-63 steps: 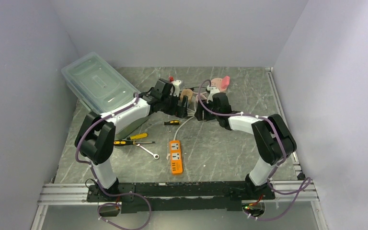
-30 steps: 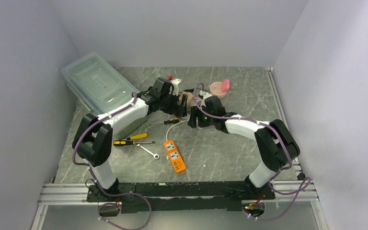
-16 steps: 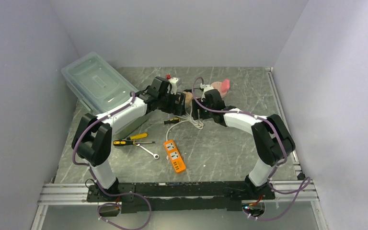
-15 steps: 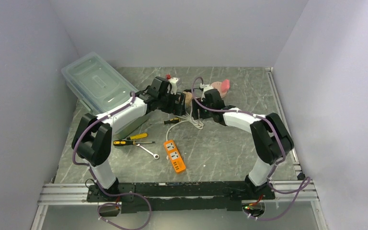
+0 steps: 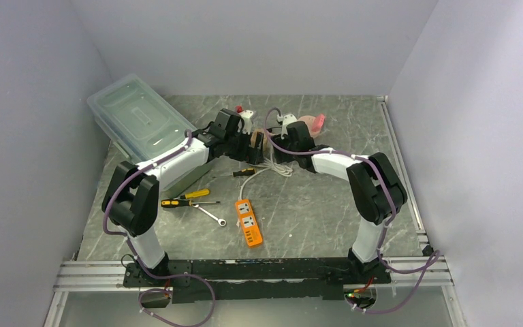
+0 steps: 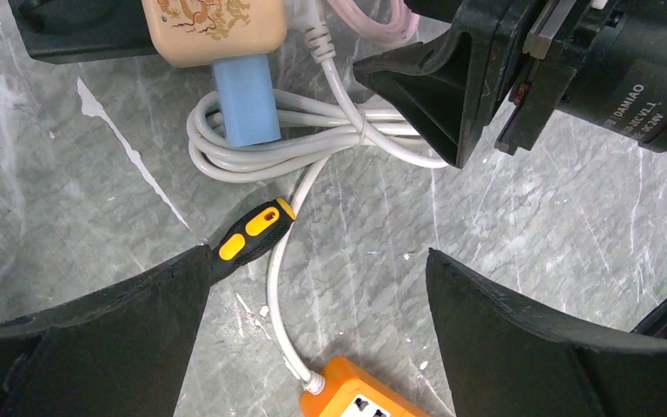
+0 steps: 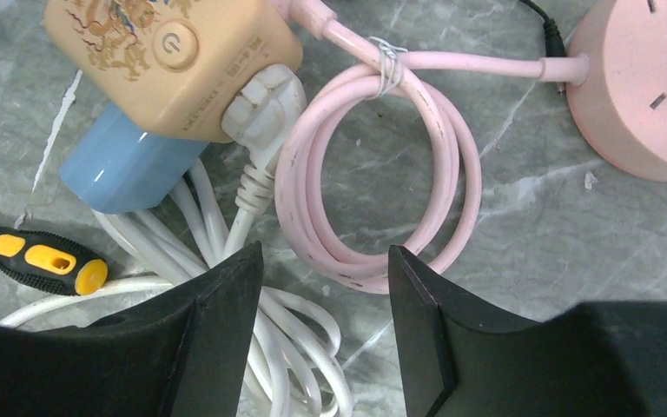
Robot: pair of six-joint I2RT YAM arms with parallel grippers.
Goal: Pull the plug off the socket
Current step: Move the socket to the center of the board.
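White plug (image 7: pixel 260 102), glossy rounded plastic, sits in the 4 o'clock face of the beige, round-cornered socket (image 7: pixel 165 61), at 11 o'clock in the right wrist view. Its ribbed cord end points toward 6 o'clock. The right gripper (image 7: pixel 326 250) hangs parted just below, grasping nothing. The left gripper (image 6: pixel 317 254) gapes wide, empty.
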